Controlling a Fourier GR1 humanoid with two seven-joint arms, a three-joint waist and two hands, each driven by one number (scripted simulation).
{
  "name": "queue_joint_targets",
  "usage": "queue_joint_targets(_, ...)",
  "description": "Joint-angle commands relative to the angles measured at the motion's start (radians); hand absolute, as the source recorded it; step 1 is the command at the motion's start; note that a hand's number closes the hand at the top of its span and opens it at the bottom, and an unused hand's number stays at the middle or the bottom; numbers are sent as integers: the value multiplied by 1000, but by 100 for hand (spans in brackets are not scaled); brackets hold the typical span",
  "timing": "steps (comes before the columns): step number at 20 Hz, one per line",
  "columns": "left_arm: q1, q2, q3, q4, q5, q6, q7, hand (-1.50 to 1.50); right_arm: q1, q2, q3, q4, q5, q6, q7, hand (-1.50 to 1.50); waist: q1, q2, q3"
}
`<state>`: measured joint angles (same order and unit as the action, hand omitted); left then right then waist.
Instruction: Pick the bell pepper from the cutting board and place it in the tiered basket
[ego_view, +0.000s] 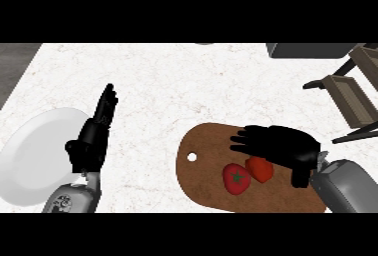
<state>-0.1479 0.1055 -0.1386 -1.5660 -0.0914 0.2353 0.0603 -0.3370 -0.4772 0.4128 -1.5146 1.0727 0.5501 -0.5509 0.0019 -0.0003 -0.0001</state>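
Note:
A brown wooden cutting board (203, 175) lies at the lower middle of the counter. On it rests a red bell pepper (237, 178) with a green stem, and a second red-orange piece (260, 169) lies right beside it. My right hand (284, 146) hovers over the board just above the pepper, palm down, fingers relaxed and pointing left, holding nothing. The tiered basket (354, 97), brown with dark legs, stands at the right edge. At the left my left hand (94, 132) rests open, fingers pointing up.
A white plate (33, 155) lies at the left edge, partly under my left forearm. A dark grey object (306, 49) sits at the top right next to the basket. The counter top is pale speckled stone.

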Motion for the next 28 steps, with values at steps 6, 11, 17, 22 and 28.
queue_joint_targets(6,-9,32,78,24,33,-64,-13,0,78,53,-4,-19,10,5,-29,-150,-3,-1,0)
queue_joint_targets(11,-27,-15,59,24,3,-40,14,0,25,119,-24,149,54,-139,-84,150,2,1,0)
queue_joint_targets(17,-19,-29,53,55,-13,-45,-42,0,5,154,-25,189,128,-317,-141,150,2,1,0)
queue_joint_targets(22,20,-20,65,23,-16,-25,-36,0,79,30,-189,75,153,-164,131,150,-39,-12,-3)
queue_joint_targets(28,45,-15,70,2,-38,1,-9,0,101,-141,-438,-54,152,44,374,150,-82,-27,-5)
